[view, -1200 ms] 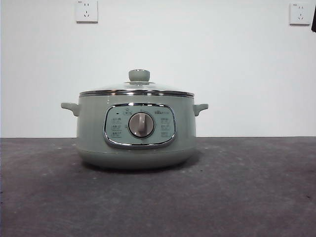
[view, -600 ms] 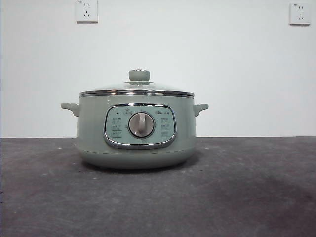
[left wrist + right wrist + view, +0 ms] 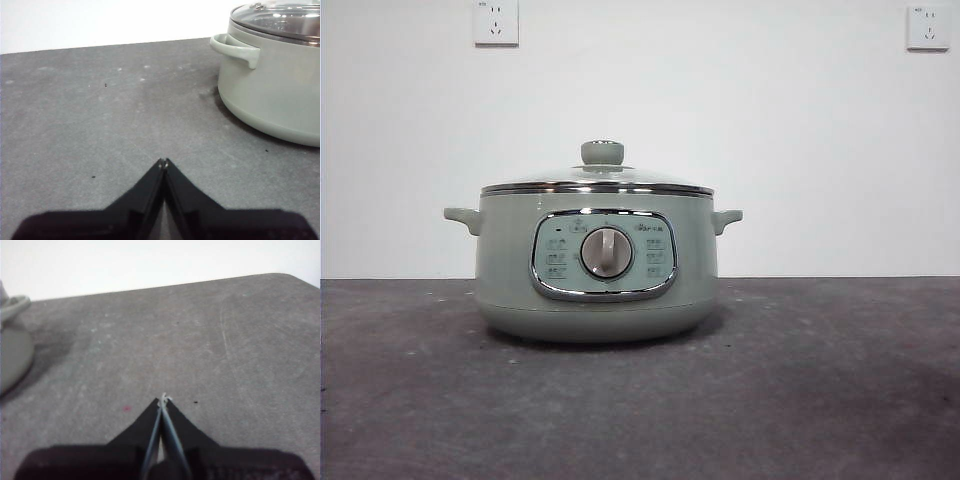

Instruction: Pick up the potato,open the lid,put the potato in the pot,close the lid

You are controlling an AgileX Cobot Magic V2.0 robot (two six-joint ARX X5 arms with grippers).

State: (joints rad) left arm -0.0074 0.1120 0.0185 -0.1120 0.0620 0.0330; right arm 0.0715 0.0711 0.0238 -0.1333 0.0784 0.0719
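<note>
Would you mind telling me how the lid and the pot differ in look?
The lid is clear glass with a chrome rim; the pot is solid sage green. The lid is shallow and slightly domed; the pot is deep and squat. The lid carries one top knob; the pot has two side handles. Both are round, and the knob matches the pot's green.

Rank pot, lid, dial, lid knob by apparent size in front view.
1. pot, by far the largest.
2. lid, as wide as the pot's top but seen edge-on, so thin.
3. dial.
4. lid knob, a bit smaller than the dial; it sits farther back, so nearness may account for part of that.
</note>
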